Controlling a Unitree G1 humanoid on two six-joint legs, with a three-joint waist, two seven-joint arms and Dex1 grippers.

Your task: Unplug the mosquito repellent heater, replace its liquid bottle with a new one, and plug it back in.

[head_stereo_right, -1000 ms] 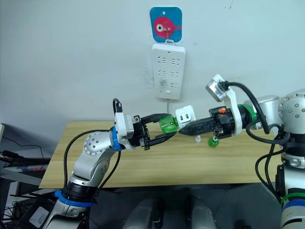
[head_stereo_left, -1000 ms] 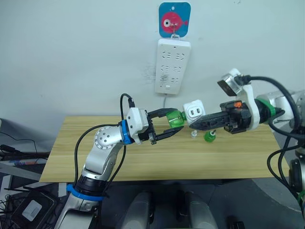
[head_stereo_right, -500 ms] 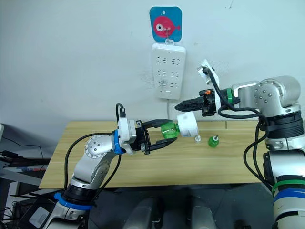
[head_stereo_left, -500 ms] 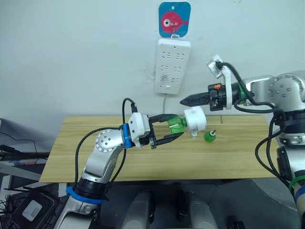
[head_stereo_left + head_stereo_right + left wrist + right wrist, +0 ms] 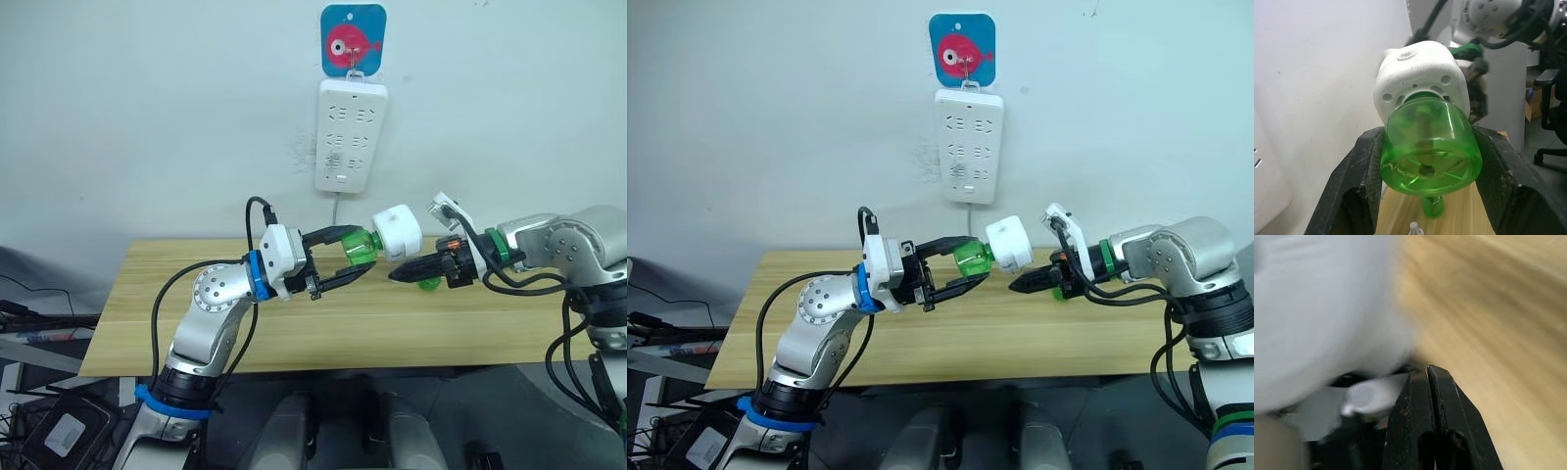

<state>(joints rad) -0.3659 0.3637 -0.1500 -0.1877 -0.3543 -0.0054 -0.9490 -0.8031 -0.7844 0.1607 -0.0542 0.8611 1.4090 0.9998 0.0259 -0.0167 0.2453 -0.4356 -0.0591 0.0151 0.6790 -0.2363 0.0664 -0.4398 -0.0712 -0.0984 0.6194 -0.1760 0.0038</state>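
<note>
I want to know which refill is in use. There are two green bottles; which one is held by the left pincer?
The green bottle screwed into the white heater, raised above the table between the left pincer fingers. The other green bottle sits beside the right pincer.

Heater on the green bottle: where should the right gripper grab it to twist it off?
Grip the mosquito repellent heater across its white rounded body, coming from the robot's right. The left gripper holds only the green bottle, so the body juts free toward the shut right gripper, which must open first.

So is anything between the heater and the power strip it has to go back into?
Nothing visible: the heater, with its bottle in the left gripper, hangs below the strip with bare wall between.
</note>
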